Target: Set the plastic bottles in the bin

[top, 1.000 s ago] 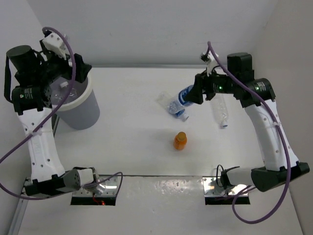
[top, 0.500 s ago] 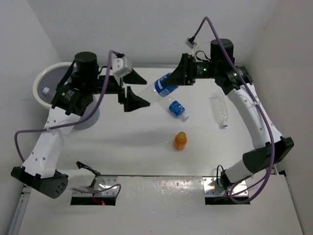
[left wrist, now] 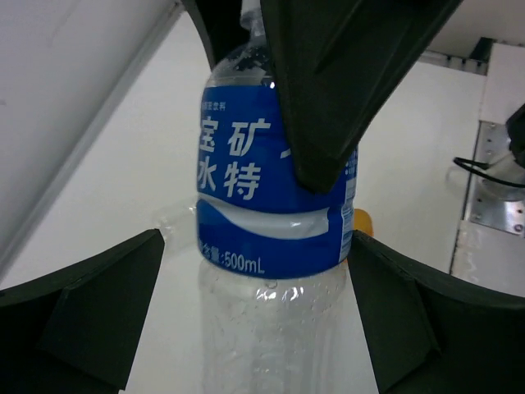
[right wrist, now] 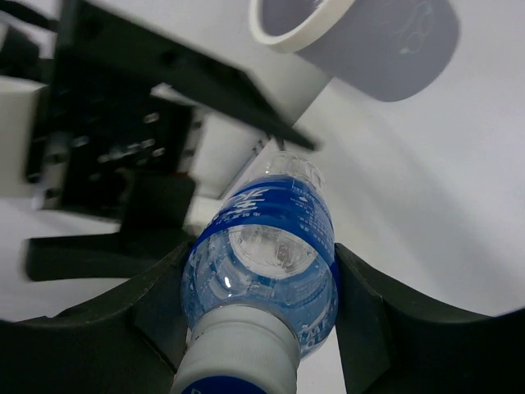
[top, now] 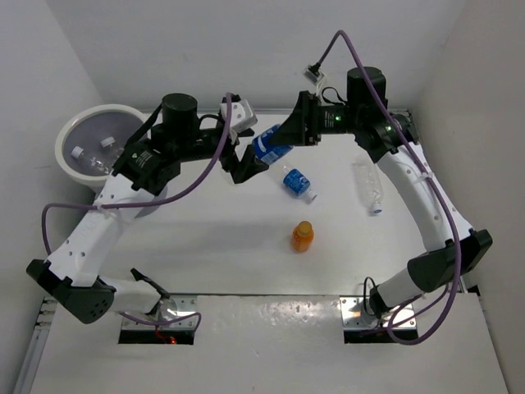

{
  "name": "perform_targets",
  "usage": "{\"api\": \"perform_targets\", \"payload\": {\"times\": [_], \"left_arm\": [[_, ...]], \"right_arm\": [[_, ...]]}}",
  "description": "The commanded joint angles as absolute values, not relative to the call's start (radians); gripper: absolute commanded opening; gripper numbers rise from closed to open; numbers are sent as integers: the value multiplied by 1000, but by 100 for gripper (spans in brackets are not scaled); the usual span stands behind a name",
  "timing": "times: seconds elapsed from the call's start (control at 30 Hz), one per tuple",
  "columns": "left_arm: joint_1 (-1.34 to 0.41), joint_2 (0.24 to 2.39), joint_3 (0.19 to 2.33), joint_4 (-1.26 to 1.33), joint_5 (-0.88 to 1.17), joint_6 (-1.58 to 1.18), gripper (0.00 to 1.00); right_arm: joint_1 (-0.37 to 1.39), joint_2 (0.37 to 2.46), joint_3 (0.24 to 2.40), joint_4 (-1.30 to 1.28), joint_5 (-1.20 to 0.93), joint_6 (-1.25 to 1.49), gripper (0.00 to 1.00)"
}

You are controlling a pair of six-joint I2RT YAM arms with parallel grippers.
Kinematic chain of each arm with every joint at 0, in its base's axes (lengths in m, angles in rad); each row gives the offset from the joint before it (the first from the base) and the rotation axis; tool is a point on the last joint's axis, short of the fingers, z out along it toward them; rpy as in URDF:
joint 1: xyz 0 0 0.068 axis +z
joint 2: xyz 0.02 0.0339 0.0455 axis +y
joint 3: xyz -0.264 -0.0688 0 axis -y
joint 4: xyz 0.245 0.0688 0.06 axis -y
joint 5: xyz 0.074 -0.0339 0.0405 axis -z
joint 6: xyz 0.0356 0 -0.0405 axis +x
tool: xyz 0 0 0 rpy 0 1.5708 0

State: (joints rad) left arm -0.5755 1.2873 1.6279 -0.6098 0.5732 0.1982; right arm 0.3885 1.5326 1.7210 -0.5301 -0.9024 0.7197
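The right gripper (top: 289,135) grips a clear plastic bottle with a blue label (top: 269,146) by its labelled upper part, near the table's twelve o'clock. The left wrist view shows the left gripper (left wrist: 262,328) spread wide, one finger either side of the bottle's clear body and not closed on it. The top view looks into the round grey white-rimmed bin (top: 66,135) at ten o'clock, where capped bottles (top: 78,152) lie. It also shows a second blue-labelled bottle (top: 297,182), an unlabelled clear bottle (top: 369,187) and a short orange bottle (top: 302,235) between four and six o'clock of the held one.
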Motion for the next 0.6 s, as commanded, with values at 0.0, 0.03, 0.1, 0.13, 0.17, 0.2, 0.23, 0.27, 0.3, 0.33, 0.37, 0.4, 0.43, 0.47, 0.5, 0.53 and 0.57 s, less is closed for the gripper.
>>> {"api": "perform_targets", "payload": {"times": [0.0, 0.03, 0.1, 0.13, 0.17, 0.2, 0.23, 0.27, 0.3, 0.33, 0.37, 0.4, 0.43, 0.47, 0.5, 0.53, 0.57], "left_arm": [[-607, 1307, 1608, -565, 405, 198, 100], [-618, 1307, 1608, -565, 378, 198, 100], [-627, 1307, 1599, -565, 338, 213, 100], [-627, 1307, 1598, -565, 337, 227, 100], [-627, 1307, 1598, -565, 337, 238, 100], [-627, 1307, 1589, -565, 350, 238, 97], [-627, 1307, 1589, -565, 365, 238, 95], [-627, 1307, 1589, -565, 377, 238, 89], [-627, 1296, 1589, -565, 390, 238, 84], [-627, 1283, 1579, -565, 418, 238, 78], [-612, 1282, 1578, -554, 439, 238, 63], [-601, 1270, 1578, -554, 455, 224, 56], [-580, 1270, 1578, -554, 472, 203, 51], [-569, 1261, 1578, -554, 482, 192, 44], [-558, 1249, 1578, -554, 482, 181, 31], [-549, 1249, 1578, -554, 465, 148, 24], [-525, 1238, 1578, -554, 436, 120, 18]], "right_arm": [[410, 1467, 1712, -443, -986, 764, 0], [410, 1465, 1710, -437, -991, 776, 0], [408, 1459, 1701, -434, -996, 784, 0], [410, 1459, 1703, -433, -996, 782, 0], [411, 1456, 1695, -437, -999, 782, 0], [411, 1463, 1694, -437, -997, 778, 0], [410, 1454, 1689, -443, -997, 773, 0], [410, 1447, 1686, -443, -999, 767, 0], [411, 1447, 1684, -463, -993, 756, 4], [410, 1440, 1681, -477, -982, 732, 16], [407, 1431, 1681, -500, -964, 713, 23], [405, 1428, 1684, -526, -954, 666, 33], [400, 1425, 1681, -537, -945, 652, 45], [382, 1425, 1680, -544, -924, 644, 66], [358, 1419, 1678, -554, -917, 634, 72], [315, 1425, 1680, -557, -916, 629, 77], [298, 1430, 1698, -572, -913, 629, 85]]}}
